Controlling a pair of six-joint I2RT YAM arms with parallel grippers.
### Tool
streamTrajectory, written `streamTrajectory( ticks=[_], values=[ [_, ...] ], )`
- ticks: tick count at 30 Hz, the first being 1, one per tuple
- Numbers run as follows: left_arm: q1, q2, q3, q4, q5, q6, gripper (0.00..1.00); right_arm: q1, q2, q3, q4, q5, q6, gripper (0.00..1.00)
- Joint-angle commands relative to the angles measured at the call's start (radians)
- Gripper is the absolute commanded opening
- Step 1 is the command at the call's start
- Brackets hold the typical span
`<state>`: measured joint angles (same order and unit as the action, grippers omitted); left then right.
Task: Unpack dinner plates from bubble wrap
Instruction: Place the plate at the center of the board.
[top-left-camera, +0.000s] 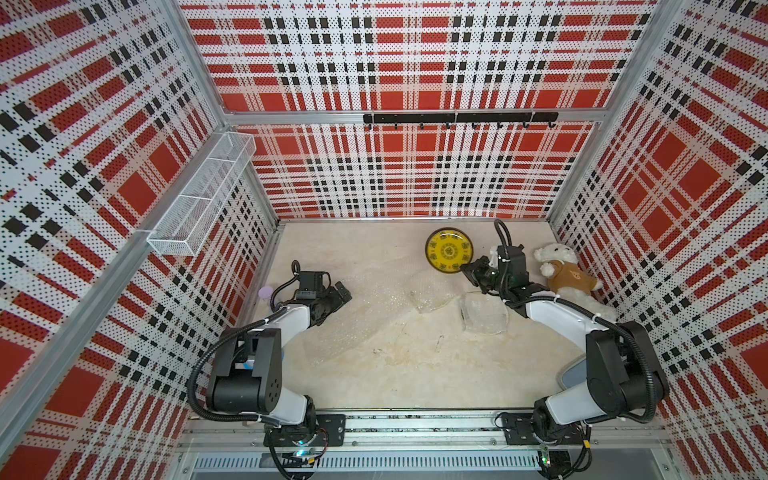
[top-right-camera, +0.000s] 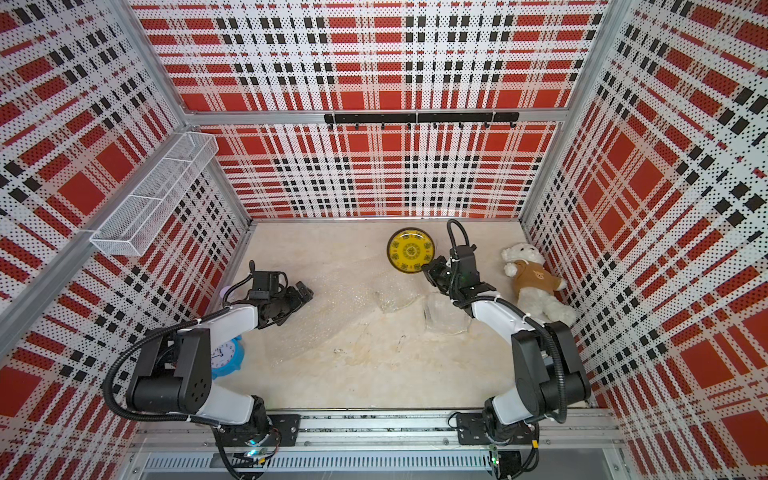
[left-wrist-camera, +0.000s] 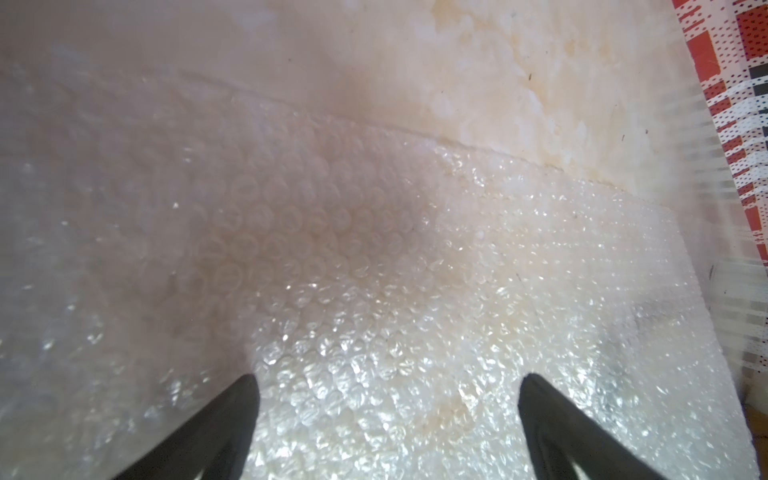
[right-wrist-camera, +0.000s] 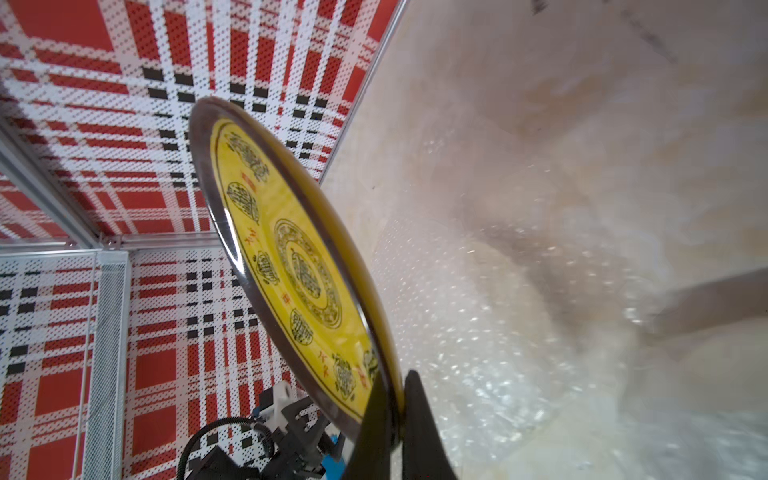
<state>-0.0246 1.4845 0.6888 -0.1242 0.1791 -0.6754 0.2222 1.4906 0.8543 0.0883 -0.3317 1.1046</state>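
**Yellow plate out of its wrap, pinched by the rim**

From the front of the table, with 12 o'clock at the back wall, the left gripper (top-left-camera: 341, 293) hangs at about 9 o'clock. Its fingers are spread wide and hold nothing. In the left wrist view they hover just above the bubble wrap (left-wrist-camera: 374, 270).

That sheet lies loose and flat across the middle of the table (top-left-camera: 415, 374). At its 3 o'clock edge sit 2 clear folded bundles (top-left-camera: 430, 298). I cannot tell whether a plate is inside either.

At about 1 o'clock is the dinner plate (top-left-camera: 449, 251), yellow with a dark rim and facing up. The right gripper (top-left-camera: 471, 269) is clamped on its rim at the plate's 4 o'clock edge. I cannot tell whether the far edge rests on the table.

A teddy bear (top-left-camera: 567, 276) lies just beyond that arm, near 2 o'clock.

The step, as I judge it, is setting this plate down clear of the wrap. A glazed rim in a narrow pinch can pivot, so lower it slowly and level onto bare table. The base should be fully down before the fingers let go. The arm should back off away from the bear.
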Motion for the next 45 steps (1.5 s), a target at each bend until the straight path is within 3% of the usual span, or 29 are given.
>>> streamTrajectory(
  ticks=[1,6,12,24,34,45],
  values=[
    [0.007,-0.03,0.013,-0.041,-0.009,0.01,1.0,-0.076,-0.026,-0.002,-0.081,-0.039,-0.089,0.0],
    [0.008,-0.041,0.021,-0.044,0.0,0.008,1.0,-0.202,0.017,0.021,-0.14,-0.054,-0.148,0.0],
    [0.011,-0.043,0.028,-0.049,0.002,0.013,1.0,-0.283,0.142,0.092,-0.154,-0.08,-0.186,0.0],
    [0.025,-0.04,0.02,-0.054,0.006,0.025,1.0,-0.3,0.354,0.261,-0.157,-0.063,-0.177,0.0],
    [0.03,-0.051,0.021,-0.062,0.008,0.029,0.99,-0.31,0.441,0.319,-0.171,-0.038,-0.175,0.0],
    [0.033,-0.064,0.02,-0.071,0.009,0.033,0.99,-0.311,0.441,0.32,-0.206,-0.015,-0.208,0.22]
  ],
)
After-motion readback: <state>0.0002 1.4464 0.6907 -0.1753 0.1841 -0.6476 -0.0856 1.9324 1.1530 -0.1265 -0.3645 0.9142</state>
